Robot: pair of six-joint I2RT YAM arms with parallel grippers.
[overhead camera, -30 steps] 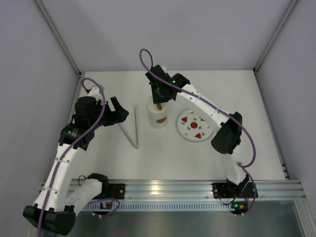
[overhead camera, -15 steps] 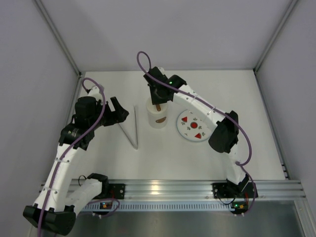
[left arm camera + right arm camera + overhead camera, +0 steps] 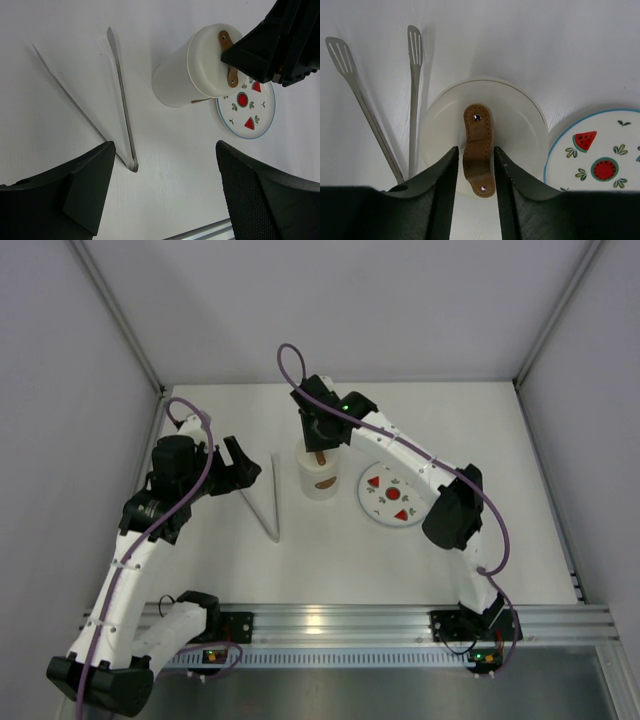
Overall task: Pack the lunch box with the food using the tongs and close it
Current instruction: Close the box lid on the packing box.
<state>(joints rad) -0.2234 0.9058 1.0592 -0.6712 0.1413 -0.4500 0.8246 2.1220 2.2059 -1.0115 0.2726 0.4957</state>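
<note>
The white lunch box (image 3: 320, 482) stands upright mid-table with its round white lid (image 3: 512, 127) on top. My right gripper (image 3: 475, 150) hangs over it. Its jaws are slightly parted either side of the lid's brown handle (image 3: 478, 131), with a thin gap on the left side. The steel tongs (image 3: 266, 496) lie flat on the table left of the box, also seen as tongs (image 3: 120, 100) in the left wrist view. My left gripper (image 3: 165, 190) hovers wide open and empty above the table, near the tongs' hinge end. The food is hidden.
A flat white plate (image 3: 393, 494) with red and green prints lies just right of the lunch box, close to its side. Grey walls close in the table at the back and on both sides. An aluminium rail runs along the near edge.
My right arm shifted a little to the left while its gripper stayed over the lidded lunch box. The left arm and the tongs have not moved.
</note>
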